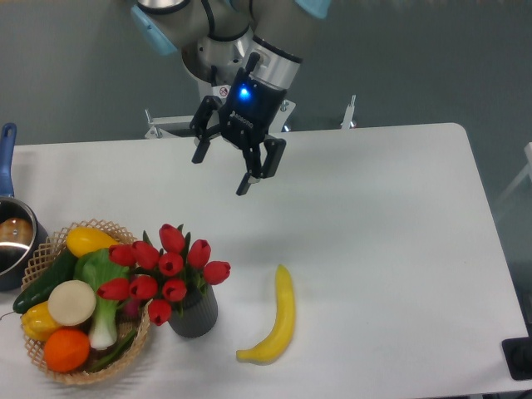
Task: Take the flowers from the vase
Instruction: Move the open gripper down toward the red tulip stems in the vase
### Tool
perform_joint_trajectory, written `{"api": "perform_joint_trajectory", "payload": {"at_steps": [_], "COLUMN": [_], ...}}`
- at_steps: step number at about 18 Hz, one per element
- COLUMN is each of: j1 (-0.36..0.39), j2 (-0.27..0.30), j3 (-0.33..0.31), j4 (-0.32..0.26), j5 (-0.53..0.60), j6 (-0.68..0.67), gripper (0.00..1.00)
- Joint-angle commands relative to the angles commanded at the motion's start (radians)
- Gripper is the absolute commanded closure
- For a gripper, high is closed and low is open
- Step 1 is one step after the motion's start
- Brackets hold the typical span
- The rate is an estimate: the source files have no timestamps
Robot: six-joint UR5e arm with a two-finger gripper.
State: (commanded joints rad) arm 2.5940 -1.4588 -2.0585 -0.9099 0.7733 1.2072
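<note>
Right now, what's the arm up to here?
The pincer is open and empty, hanging in the air above the table, up and to the right of the flowers. The red tulips stand untouched in the dark grey vase, beside the wicker basket of produce, with a banana lying to their right. Nothing is grasped yet; it looks like the approach toward the bouquet, with the pick itself not yet begun.

Flowers (166,270) reachable from above; basket (50,249) touching left, banana (278,320) right.
</note>
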Motion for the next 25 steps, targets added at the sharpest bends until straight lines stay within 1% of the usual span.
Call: {"api": "perform_joint_trajectory", "payload": {"at_steps": [2, 3, 4, 7, 8, 12, 14, 17, 19, 20, 22, 23, 25], "j1": [-0.002, -0.003, -0.003, -0.003, -0.002, 0.031, 0.032, 0.032, 0.031, 0.028, -0.003, -0.015, -0.026], "j2": [-0.018, -0.043, -0.07, -0.144, -0.179, -0.236, -0.277, -0.285, -0.298, -0.317, -0.36, -0.37, -0.373], "j3": [-0.037, -0.045, -0.04, -0.003, 0.009, 0.046, 0.07, 0.073, 0.08, 0.099, 0.156, 0.168, 0.172], "j4": [0.098, 0.133, 0.144, 0.147, 0.147, 0.151, 0.151, 0.155, 0.187, 0.195, 0.197, 0.197, 0.198], "j5": [-0.023, -0.058, -0.09, -0.149, -0.179, -0.198, -0.224, -0.236, -0.239, -0.241, -0.247, -0.249, -0.249], "j6": [-0.003, -0.003, -0.002, -0.012, -0.032, -0.049, -0.049, -0.049, -0.048, -0.045, -0.041, -0.041, -0.04], "gripper": [0.0, 0.0, 0.0, 0.0, 0.0, 0.0, 0.0, 0.0, 0.0, 0.0, 0.0, 0.0, 0.0]}}
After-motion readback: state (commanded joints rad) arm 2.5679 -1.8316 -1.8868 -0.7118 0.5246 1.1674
